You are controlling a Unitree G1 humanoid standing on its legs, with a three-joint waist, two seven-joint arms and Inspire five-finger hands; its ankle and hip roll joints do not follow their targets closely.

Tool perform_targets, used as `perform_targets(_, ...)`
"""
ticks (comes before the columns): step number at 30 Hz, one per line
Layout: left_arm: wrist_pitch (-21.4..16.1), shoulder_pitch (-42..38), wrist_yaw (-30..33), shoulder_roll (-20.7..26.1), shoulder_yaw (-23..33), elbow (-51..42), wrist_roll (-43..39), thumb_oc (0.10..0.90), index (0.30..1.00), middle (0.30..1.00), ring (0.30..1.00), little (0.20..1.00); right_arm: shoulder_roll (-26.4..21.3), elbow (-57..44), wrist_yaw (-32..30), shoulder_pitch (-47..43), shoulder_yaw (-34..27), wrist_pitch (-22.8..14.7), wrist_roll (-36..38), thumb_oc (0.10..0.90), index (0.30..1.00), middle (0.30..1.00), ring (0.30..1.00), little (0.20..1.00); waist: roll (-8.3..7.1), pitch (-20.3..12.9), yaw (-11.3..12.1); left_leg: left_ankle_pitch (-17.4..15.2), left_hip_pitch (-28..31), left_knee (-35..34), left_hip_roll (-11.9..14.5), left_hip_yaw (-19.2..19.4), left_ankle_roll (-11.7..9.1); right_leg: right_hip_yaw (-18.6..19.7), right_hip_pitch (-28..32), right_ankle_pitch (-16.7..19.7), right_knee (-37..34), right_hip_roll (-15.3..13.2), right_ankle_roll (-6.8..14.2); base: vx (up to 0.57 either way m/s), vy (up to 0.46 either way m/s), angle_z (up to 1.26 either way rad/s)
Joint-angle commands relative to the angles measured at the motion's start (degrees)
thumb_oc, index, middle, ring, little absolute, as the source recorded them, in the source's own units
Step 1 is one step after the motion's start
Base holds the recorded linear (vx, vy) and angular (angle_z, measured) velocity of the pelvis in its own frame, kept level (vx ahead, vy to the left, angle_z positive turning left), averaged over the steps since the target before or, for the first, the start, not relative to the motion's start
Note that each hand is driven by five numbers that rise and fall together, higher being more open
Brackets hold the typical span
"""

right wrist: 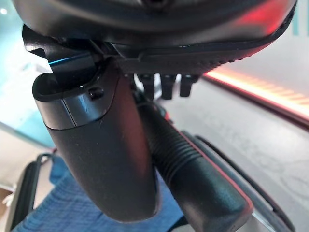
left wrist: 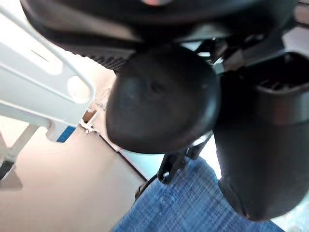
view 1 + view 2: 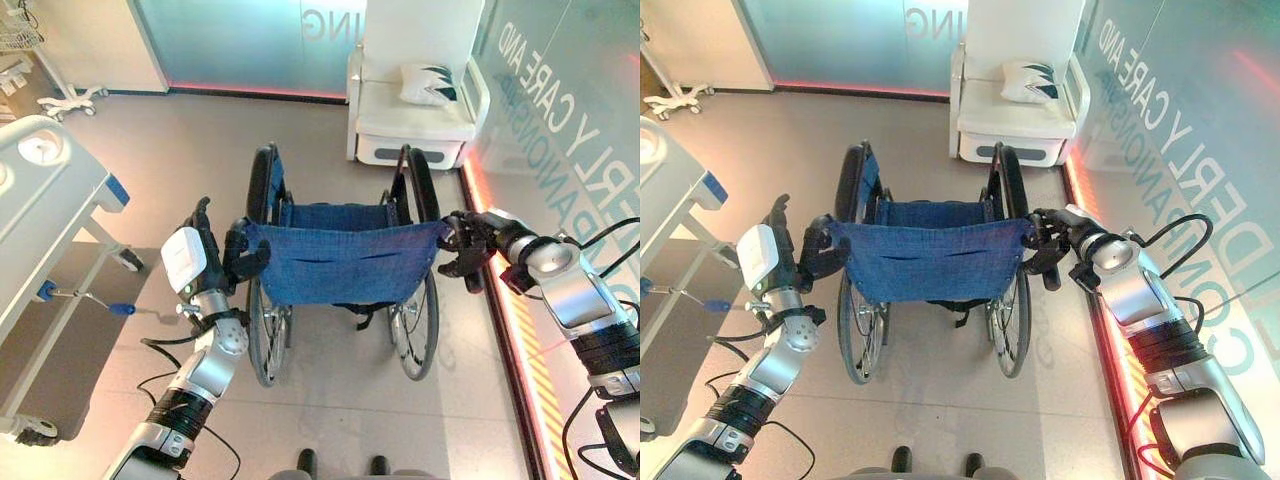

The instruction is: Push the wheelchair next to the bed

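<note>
your left robot hand (image 3: 215, 262) and right robot hand (image 3: 465, 245) are each open at a push handle of the blue fabric-backed wheelchair (image 3: 343, 262). the white bed (image 3: 45, 215) sits just to its left. open grey floor (image 3: 200, 140) lies ahead.

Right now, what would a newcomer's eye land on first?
The wheelchair with its blue fabric back, dead centre, facing away. Each robot hand is open beside a push handle: the left robot hand at the back's left corner, the right robot hand at its right. The white bed stands off to the left, and a white armchair with a cushion sits straight ahead.
</note>
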Motion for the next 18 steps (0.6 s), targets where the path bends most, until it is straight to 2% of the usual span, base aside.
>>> perform_targets(1, 10.67, -1.70, -8.00, 8.09, 3.61, 11.05, -0.67, 0.800, 0.900, 0.900, 0.900, 0.900, -2.04, 3.62, 4.28, -2.90, 2.87, 1.21, -4.65, 0.800, 0.900, 0.900, 0.900, 0.900, -2.43, -0.68, 3.27, -4.26, 1.56, 1.11, -3.18, -0.78, -1.37, 0.42, -0.98, 2.47, 1.61, -0.64, 1.26, 0.00, 0.013, 0.07)
perform_targets(3, 13.33, -2.84, -11.36, 8.79, 2.67, 11.88, 0.47, 0.800, 0.900, 0.900, 0.900, 0.900, -1.90, 3.97, 4.88, -3.63, 3.42, 1.43, -5.40, 0.800, 0.900, 0.900, 0.900, 0.900, -2.22, -0.66, 3.11, -4.24, 1.58, 1.16, -3.17, -0.62, -1.38, 0.46, -1.00, 2.53, 1.64, -0.70, 1.35, 0.01, 0.017, 0.05)
perform_targets(4, 16.24, -4.54, -16.62, 10.64, 1.51, 13.10, 1.12, 0.800, 0.900, 0.900, 0.900, 0.900, -1.89, 4.54, 6.03, -4.77, 4.31, 1.65, -6.46, 0.800, 0.900, 0.900, 0.900, 0.900, -1.84, -0.63, 2.83, -4.21, 1.62, 1.24, -3.17, -0.40, -1.40, 0.64, -1.05, 2.61, 1.69, -0.77, 1.47, 0.00, 0.000, 0.00)
perform_targets(6, 19.50, -7.82, -23.06, 13.10, 0.08, 15.33, 2.31, 0.800, 0.900, 0.900, 0.900, 0.900, -1.75, 5.27, 7.15, -6.30, 5.49, 2.13, -8.04, 0.800, 0.900, 0.900, 0.900, 0.900, -1.31, -0.54, 2.42, -4.20, 1.64, 1.39, -3.20, -0.07, -1.42, 0.89, -1.08, 2.66, 1.73, -0.86, 1.60, 0.01, 0.021, 0.00)
perform_targets(9, 21.07, -9.99, -26.45, 14.11, -0.83, 16.60, 3.13, 0.800, 0.900, 0.900, 0.900, 0.900, -1.58, 5.98, 7.88, -7.57, 6.44, 2.52, -8.68, 0.800, 0.900, 0.900, 0.900, 0.900, -0.97, -0.53, 2.25, -4.24, 1.65, 1.43, -3.21, 0.13, -1.41, 0.97, -1.13, 2.61, 1.79, -0.90, 1.68, 0.00, 0.000, 0.00)
perform_targets(10, 23.02, -12.52, -30.38, 15.09, -1.99, 17.87, 4.54, 0.800, 0.900, 0.900, 0.900, 0.900, -1.27, 6.86, 8.32, -8.71, 7.38, 2.90, -9.45, 0.800, 0.900, 0.900, 0.900, 0.900, -0.71, -0.56, 2.06, -4.25, 1.67, 1.47, -3.26, 0.25, -1.41, 1.03, -1.08, 2.63, 1.73, -0.91, 1.74, 0.00, 0.000, 0.00)
perform_targets(13, 25.48, -15.28, -35.32, 15.87, -3.35, 19.54, 6.25, 0.800, 0.900, 0.900, 0.900, 0.900, -1.43, 8.17, 8.72, -10.65, 8.57, 3.41, -11.23, 0.800, 0.900, 0.900, 0.900, 0.900, -0.43, -0.52, 1.86, -4.34, 1.63, 1.64, -3.30, 0.40, -1.44, 1.18, -1.05, 2.61, 1.66, -0.92, 1.77, 0.00, 0.000, 0.00)
perform_targets(18, 28.53, -19.11, -41.83, 15.09, -5.40, 24.51, 7.25, 0.800, 0.900, 0.900, 0.900, 0.900, -0.71, 10.29, 12.10, -14.89, 11.02, 6.41, -19.72, 0.800, 0.900, 0.900, 0.900, 0.900, 0.06, -0.46, 1.58, -4.54, 1.16, 2.16, -3.42, 0.63, -1.36, 1.46, -1.43, 2.48, 1.82, -0.92, 1.82, 0.00, 0.000, 0.00)
